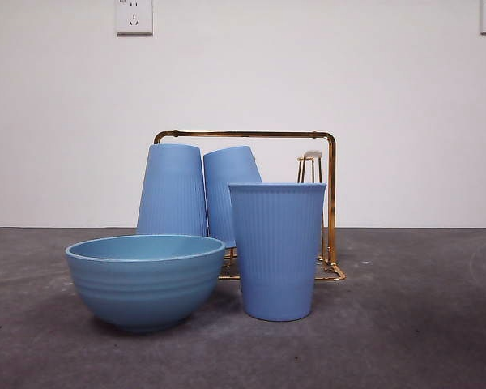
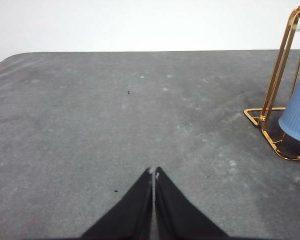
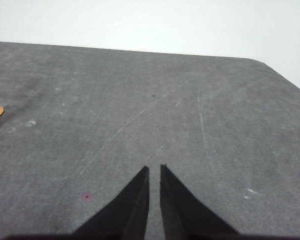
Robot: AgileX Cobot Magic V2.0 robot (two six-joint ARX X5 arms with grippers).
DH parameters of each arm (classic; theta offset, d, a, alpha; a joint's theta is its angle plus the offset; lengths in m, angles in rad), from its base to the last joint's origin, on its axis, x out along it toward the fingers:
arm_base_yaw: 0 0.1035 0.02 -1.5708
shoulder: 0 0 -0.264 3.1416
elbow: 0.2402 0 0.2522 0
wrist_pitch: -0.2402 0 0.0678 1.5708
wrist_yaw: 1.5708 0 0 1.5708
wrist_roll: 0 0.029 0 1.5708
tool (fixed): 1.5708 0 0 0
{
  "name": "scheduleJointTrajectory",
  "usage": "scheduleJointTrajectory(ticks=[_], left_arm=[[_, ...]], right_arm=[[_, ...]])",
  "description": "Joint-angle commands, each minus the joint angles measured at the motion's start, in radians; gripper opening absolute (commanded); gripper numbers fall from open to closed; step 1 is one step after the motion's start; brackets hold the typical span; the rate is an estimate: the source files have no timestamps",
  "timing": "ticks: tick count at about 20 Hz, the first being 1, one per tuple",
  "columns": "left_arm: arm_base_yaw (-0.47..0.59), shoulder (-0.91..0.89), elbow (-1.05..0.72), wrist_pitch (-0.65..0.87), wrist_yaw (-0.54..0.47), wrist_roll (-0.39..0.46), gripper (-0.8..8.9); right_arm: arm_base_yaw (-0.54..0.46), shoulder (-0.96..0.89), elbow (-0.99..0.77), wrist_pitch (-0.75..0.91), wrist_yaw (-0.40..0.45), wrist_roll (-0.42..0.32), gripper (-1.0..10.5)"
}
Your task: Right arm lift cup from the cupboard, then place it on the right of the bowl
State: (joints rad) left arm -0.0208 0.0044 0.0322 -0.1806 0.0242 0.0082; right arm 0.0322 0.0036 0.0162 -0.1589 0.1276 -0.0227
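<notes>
Cup [image 1: 277, 250] stands upright right of the bowl [image 1: 146, 279], just beside it; my right claw [image 3: 154, 170] sits slightly parted and empty, so returning near risks toppling it

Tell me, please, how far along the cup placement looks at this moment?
It looks done: one cup stands upright on the table right of the bowl, with two others inverted on the cupboard. Nothing is in hand; the right gripper and left gripper hold nothing. Nothing appears left.
</notes>
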Motion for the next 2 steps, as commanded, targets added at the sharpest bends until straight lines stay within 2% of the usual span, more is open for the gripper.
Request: scheduleJointTrajectory(ticks=[1, 2], left_arm=[[-0.001, -0.001, -0.020, -0.006, -0.005, 0.006, 0.07], [-0.001, -0.001, -0.020, -0.006, -0.005, 0.006, 0.07]], right_arm=[[0.003, 0.000, -0.005, 0.002, -0.085, 0.003, 0.2], [0.003, 0.000, -0.005, 0.002, -0.085, 0.003, 0.2]])
